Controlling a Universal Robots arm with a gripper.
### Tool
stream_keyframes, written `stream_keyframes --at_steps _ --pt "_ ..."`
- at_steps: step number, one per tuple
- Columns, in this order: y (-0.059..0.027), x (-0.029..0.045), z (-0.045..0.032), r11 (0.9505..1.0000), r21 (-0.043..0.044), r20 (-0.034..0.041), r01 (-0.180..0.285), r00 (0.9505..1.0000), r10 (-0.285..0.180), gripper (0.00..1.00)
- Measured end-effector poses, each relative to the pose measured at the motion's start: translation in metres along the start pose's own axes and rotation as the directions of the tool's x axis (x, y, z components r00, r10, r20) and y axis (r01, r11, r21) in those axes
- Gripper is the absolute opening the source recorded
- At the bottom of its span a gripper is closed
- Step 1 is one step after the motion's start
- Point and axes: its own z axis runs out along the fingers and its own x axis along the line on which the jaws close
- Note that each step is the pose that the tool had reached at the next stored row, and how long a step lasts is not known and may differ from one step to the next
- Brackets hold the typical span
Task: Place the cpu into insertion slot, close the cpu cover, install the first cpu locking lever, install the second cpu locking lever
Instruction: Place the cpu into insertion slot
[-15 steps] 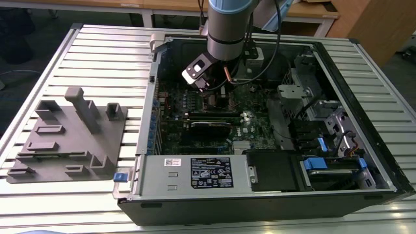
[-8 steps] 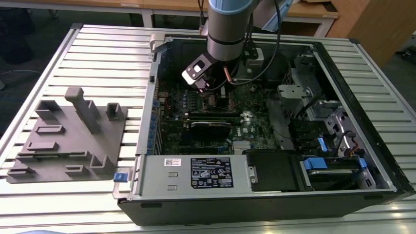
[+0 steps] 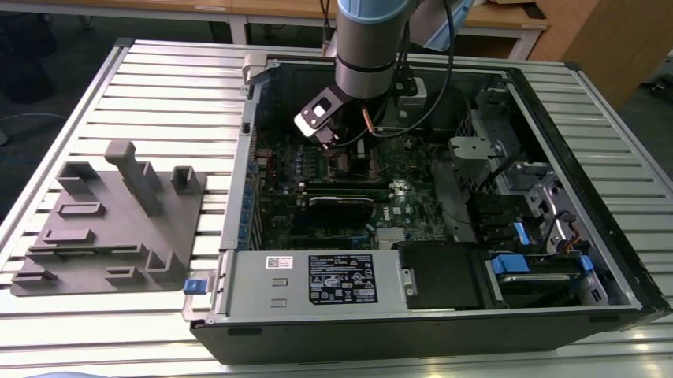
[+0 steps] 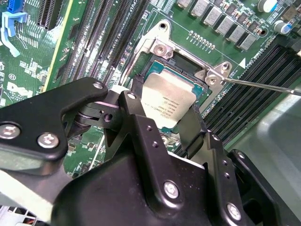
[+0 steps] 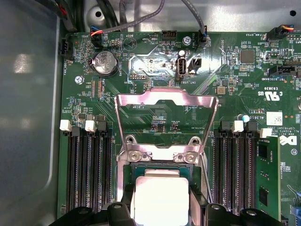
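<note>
The computer case (image 3: 620, 260) lies open on the desk (image 3: 158, 79), towards the desk's edge on the exterior view's right; a grey fixture block (image 3: 116, 213) sits near the opposite edge, right beside the case. The arm (image 3: 368, 39) reaches down into the case over the green motherboard (image 5: 141, 52).

Gripper (image 4: 164, 107) (image 5: 161, 209): clenched on the cpu (image 4: 165, 96) (image 5: 160, 190); in both wrist views the black fingers (image 4: 136, 113) press against two opposite edges of the chip, its silver top facing up.

Location of the cpu: inside the metal rim of the insertion slot (image 4: 182, 62) (image 5: 157, 167), level with the board; whether it is fully seated cannot be told.

The cpu cover (image 5: 167, 100): raised on its hinge at the slot's edge, standing open with its square window showing the board behind it; it is not touching the chip.

Locking lever (image 4: 258, 84): a thin metal rod running out from the slot's corner bracket across the black memory slots (image 5: 87, 165); it is not latched down.

A memory stick (image 5: 268, 174) stands in a slot near the motherboard's middle, apart from the socket.
</note>
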Motion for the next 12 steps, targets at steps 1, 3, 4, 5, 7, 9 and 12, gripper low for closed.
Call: stream_keyframes --at_steps 1,3,4,5,7,9,12 --pt "0.0 0.0 0.0 1.0 0.0 0.0 0.0 1.0 0.0 0.54" --pt "0.0 0.0 0.0001 1.0 -0.0001 -0.0001 0.0 1.0 0.0 0.54" --pt "0.0 0.0 0.0001 1.0 0.0 -0.0001 0.0 1.0 0.0 0.54" --pt "0.0 0.0 0.0001 1.0 0.0 -0.0001 0.0 1.0 0.0 0.54" --pt "0.0 0.0 0.0002 1.0 0.0 -0.0001 0.0 1.0 0.0 0.54" --pt "0.0 0.0 0.0002 1.0 0.0 0.0 0.0 1.0 0.0 0.54" --pt "0.0001 0.0003 0.0009 1.0 -0.0012 -0.0018 0.0 1.0 0.0 0.55"
